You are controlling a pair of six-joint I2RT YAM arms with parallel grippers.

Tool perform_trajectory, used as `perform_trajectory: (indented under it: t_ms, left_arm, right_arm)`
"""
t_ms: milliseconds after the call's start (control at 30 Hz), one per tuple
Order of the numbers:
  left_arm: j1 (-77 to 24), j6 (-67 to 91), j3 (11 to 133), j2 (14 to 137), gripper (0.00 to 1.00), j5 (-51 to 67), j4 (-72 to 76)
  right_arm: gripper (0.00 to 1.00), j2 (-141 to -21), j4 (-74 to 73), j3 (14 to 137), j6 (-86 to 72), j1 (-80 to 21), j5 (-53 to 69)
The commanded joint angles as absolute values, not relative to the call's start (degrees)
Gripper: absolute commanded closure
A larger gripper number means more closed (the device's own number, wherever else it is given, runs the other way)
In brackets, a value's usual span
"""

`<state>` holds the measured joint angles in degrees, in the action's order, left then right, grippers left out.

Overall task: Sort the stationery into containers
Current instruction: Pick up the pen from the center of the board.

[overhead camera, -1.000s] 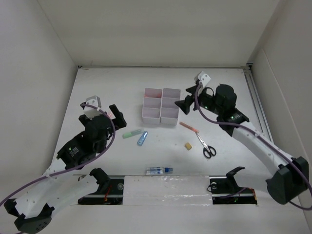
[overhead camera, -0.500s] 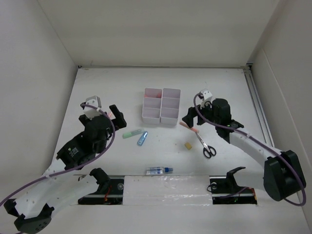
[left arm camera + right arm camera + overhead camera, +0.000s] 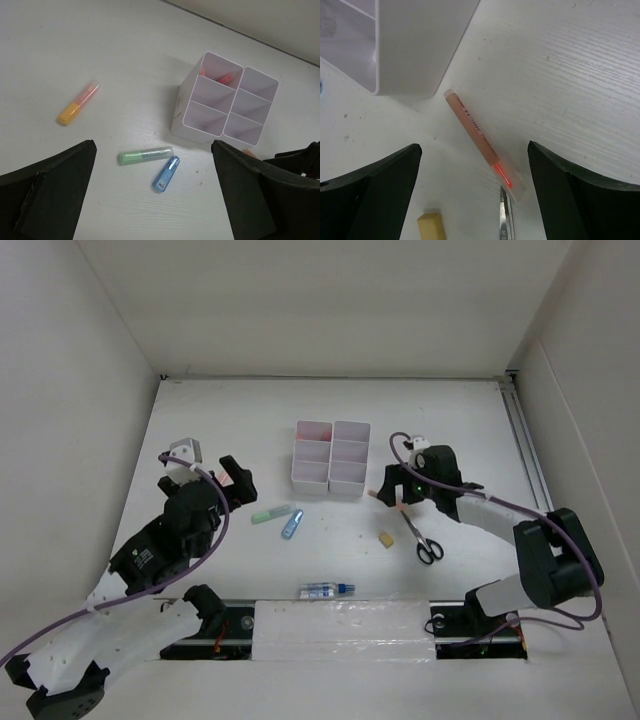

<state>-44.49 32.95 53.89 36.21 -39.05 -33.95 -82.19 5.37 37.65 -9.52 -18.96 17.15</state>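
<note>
Nearest the arm bases lies the clear blue-capped bottle (image 3: 327, 589), well apart from both arms. Farther in lie the tan eraser cube (image 3: 385, 538) and the black-handled scissors (image 3: 425, 540). Just beyond them the thin orange-pink pen (image 3: 479, 134) lies flat, its far end just beside the near right corner of the white plastic six-compartment organizer (image 3: 312, 478). The right gripper (image 3: 388, 490) hovers over this pen, fingers spread wide and holding nothing, so we judge the step in hand to be picking up the pen. To do it well, we turn the wrist until the closing line runs square across the barrel, which lies diagonally between the fingers. We then centre on its mid-length and descend clear of the organizer wall and of the scissor tip just beside the pen's near end. The left gripper (image 3: 236, 480) is likewise spread and empty, over the left of the table. Only the right wrist view shows the pen's full length, which the arm masks from overhead. Only the left wrist view shows clearly an orange-yellow highlighter (image 3: 77, 102), set apart from the light green marker (image 3: 145, 155) and the small blue tube (image 3: 165, 174). It also shows a pink-red item (image 3: 223, 78) inside the organizer's far left compartment.
</note>
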Motion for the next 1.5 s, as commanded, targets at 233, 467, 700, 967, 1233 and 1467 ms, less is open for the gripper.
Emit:
perform_trajectory:
  t_ms: [233, 467, 700, 967, 1233, 1467]
  left_arm:
    - [-44.21, 31.64, 53.35, 34.63, 0.00, -39.11, -31.99]
    - [-44.21, 31.64, 52.82, 33.57, 0.00, -39.11, -31.99]
    - [-44.21, 31.64, 52.82, 33.05, 0.00, -38.06, -31.46]
    - [-44.21, 31.11, 52.82, 33.05, 0.00, -38.06, -31.46]
    - [-44.21, 31.11, 52.82, 32.52, 0.00, -38.06, -31.46]
    - [-44.21, 30.59, 52.82, 31.38, 0.00, -37.01, -30.94]
  right_arm:
    - [0.12, -88.67, -5.71, 44.65, -16.08, -23.03, 6.51]
    - [0.21, -89.82, -7.55, 44.65, -17.84, -23.03, 3.53]
    - [0.29, -89.82, -14.23, 47.11, -20.04, -26.27, -5.27]
    - [0.40, -89.30, -14.24, 45.97, -20.57, -27.95, -6.42]
    - [0.48, -91.75, -15.37, 47.11, -20.57, -29.17, -6.15]
    - [0.64, -91.76, -15.91, 47.11, -21.62, -29.18, -8.00]
